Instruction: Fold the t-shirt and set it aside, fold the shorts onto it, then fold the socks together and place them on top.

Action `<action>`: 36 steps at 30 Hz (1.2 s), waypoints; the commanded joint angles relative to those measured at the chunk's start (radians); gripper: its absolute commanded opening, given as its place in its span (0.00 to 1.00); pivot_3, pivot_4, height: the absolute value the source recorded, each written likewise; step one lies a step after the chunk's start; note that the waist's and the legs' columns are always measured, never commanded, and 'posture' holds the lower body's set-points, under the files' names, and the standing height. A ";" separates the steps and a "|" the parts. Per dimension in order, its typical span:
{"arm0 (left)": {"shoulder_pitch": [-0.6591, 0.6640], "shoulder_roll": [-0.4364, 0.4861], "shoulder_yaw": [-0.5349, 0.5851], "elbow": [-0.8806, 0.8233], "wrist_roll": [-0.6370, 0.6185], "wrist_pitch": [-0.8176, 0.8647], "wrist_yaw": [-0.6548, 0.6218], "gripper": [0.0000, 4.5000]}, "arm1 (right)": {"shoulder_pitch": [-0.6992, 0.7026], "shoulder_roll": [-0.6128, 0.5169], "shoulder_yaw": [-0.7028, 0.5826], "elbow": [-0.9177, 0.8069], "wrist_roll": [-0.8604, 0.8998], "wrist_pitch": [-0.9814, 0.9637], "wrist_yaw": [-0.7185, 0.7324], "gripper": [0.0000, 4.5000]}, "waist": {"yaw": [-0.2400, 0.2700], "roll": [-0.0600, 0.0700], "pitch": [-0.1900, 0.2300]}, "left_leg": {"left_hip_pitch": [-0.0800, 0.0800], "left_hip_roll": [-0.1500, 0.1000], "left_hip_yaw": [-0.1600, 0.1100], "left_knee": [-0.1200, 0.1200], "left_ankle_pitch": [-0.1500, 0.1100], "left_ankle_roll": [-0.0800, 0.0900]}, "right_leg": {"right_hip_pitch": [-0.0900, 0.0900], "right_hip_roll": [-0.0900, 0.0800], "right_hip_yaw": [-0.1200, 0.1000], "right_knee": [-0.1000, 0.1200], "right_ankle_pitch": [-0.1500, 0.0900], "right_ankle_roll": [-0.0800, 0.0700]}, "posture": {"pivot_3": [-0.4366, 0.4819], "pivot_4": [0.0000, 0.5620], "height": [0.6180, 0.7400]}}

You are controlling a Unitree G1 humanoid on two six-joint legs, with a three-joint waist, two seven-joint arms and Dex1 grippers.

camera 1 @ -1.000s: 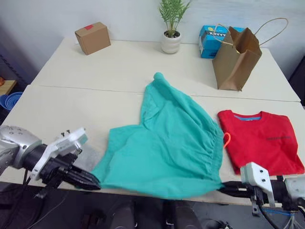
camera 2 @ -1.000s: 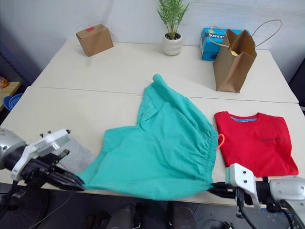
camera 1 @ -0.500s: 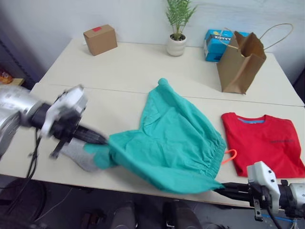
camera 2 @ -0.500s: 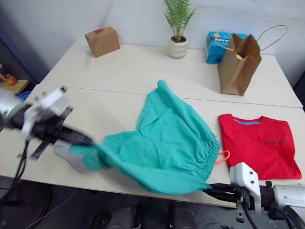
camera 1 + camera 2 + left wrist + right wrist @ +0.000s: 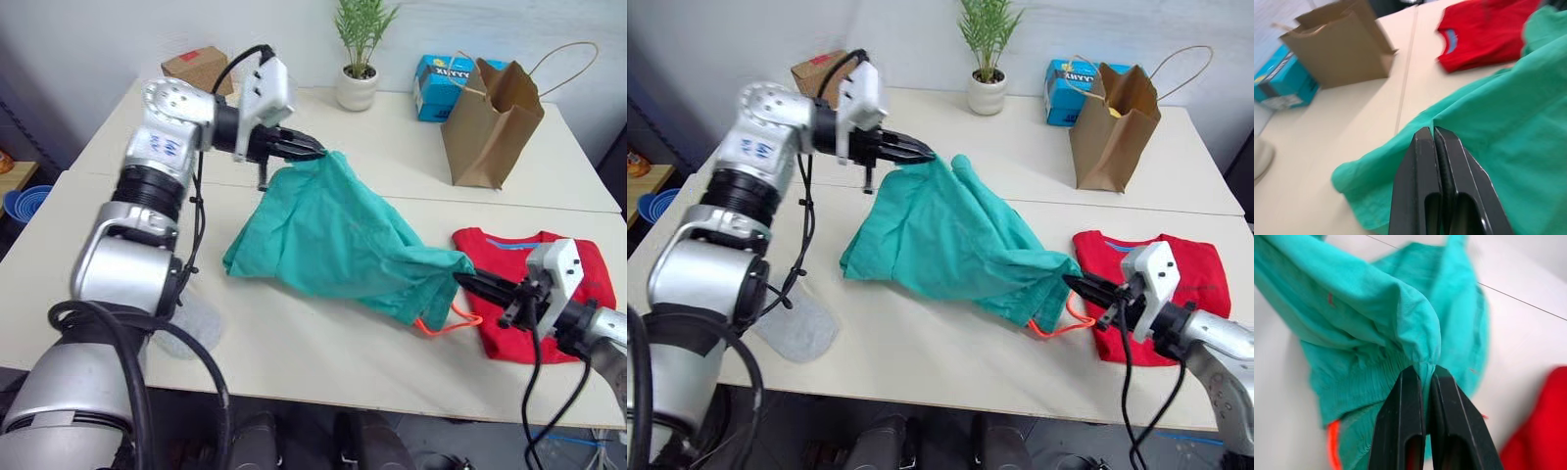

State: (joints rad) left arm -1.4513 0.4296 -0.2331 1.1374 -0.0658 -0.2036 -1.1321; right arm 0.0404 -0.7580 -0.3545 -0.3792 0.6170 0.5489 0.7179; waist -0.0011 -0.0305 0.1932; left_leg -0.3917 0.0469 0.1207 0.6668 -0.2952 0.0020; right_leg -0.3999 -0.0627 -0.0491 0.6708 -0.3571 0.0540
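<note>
Pincers at both ends hold the shorts (image 5: 338, 240): the left pincer (image 5: 315, 150) is clamped on a fold of teal cloth far out over the surface (image 5: 294, 362), and the right pincer (image 5: 468, 283) is clamped on the gathered waistband near the front edge, the orange drawstring (image 5: 446, 323) looping just below it. The garment hangs stretched between them, its long axis running from far left to near right, part of it resting on the surface. The t-shirt (image 5: 509, 284), folded, lies just behind and beside the right pincer, so the right arm is the nearer one for laying the shorts onto it. One of the socks (image 5: 798, 328) lies flat near the front left, well apart.

Half a second ago the left pincer held its corner low at the near left; it has since swung up and away, and the right pincer has moved in over the surface, bunching the shorts.
</note>
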 commanded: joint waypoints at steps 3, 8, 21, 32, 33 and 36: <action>-0.042 -0.063 0.021 0.150 0.125 -0.103 0.296 0.01 | -0.015 0.017 0.017 0.000 -0.060 0.028 -0.088 0.00 | 0.000 0.000 0.000 | 0.000 0.000 0.000 0.000 0.000 0.000 | -0.001 0.000 0.000 0.001 0.000 0.000 | 0.48 0.27 1.00; -0.048 -0.111 0.045 0.191 0.189 -0.138 0.464 0.01 | 0.009 0.046 0.060 -0.002 -0.119 0.000 -0.113 0.00 | 0.001 0.000 0.000 | 0.000 0.000 0.000 0.001 0.000 0.000 | -0.001 -0.001 0.000 0.002 0.000 0.000 | 0.48 0.27 1.00; -0.015 -0.207 0.120 0.218 0.251 -0.111 0.647 0.19 | 0.033 0.176 0.038 -0.070 -0.166 0.004 -0.253 0.17 | -0.002 0.000 0.000 | 0.001 0.000 0.001 0.001 0.001 -0.002 | -0.001 0.000 0.000 0.003 0.000 0.000 | 0.48 0.27 1.00; 0.061 -0.052 0.197 0.145 0.185 -0.334 0.405 0.92 | 0.026 0.080 -0.075 -0.139 -0.156 -0.258 -0.073 0.99 | -0.001 0.000 0.000 | 0.002 0.000 0.003 0.000 0.002 -0.002 | -0.001 0.001 -0.001 0.004 0.000 0.000 | 0.48 0.27 1.00; 0.084 -0.038 0.196 0.130 0.172 -0.366 0.301 0.98 | 0.037 0.065 -0.064 -0.161 -0.146 -0.260 -0.040 1.00 | -0.001 0.000 0.000 | 0.002 0.000 0.004 0.000 0.002 -0.002 | -0.001 0.001 -0.001 0.004 0.000 0.000 | 0.48 0.27 1.00; 0.179 0.019 0.176 0.059 0.141 -0.463 0.068 0.99 | 0.072 0.018 0.016 -0.247 -0.131 -0.241 0.035 1.00 | -0.003 0.001 0.000 | 0.004 0.001 0.005 0.000 0.002 -0.003 | 0.000 0.003 -0.003 0.004 0.000 0.000 | 0.48 0.27 1.00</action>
State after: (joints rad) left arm -1.2822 0.4311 -0.0594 1.2431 0.1139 -0.6243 -0.9517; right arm 0.1001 -0.7284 -0.3601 -0.5663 0.4573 0.3082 0.7133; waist -0.0038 -0.0299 0.1928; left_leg -0.3876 0.0476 0.1254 0.6665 -0.2931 -0.0012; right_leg -0.4003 -0.0599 -0.0515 0.6753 -0.3574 0.0536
